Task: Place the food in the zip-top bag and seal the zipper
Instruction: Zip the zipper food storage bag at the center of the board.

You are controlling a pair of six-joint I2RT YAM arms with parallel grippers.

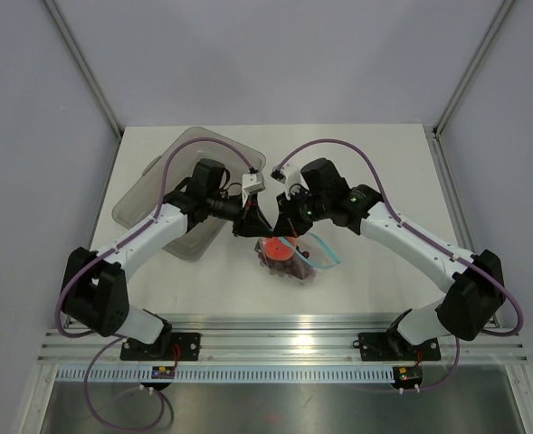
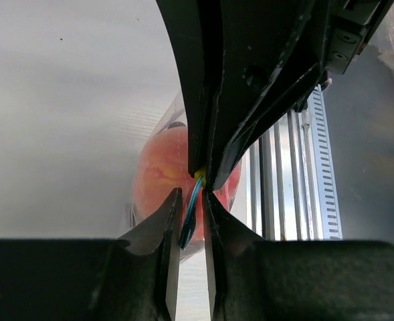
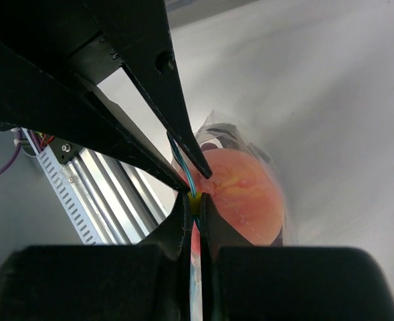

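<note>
The peach and dark grapes sit in the clear crinkly plastic bag (image 1: 315, 264); right fingers (image 3: 176, 231) pinch its blue-teal zipper (image 2: 191, 215), left fingers (image 2: 160, 235) slightly apart around it, sealing unfinished.

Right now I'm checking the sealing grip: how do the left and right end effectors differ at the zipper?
The left end effector shows a narrow gap between its fingers, with the zipper running between them; the right end effector is pinched shut on it. The right one grips at a yellow spot on the strip; the left one straddles the blue part. Both work the same strip, tips close together, right by the peach.
</note>
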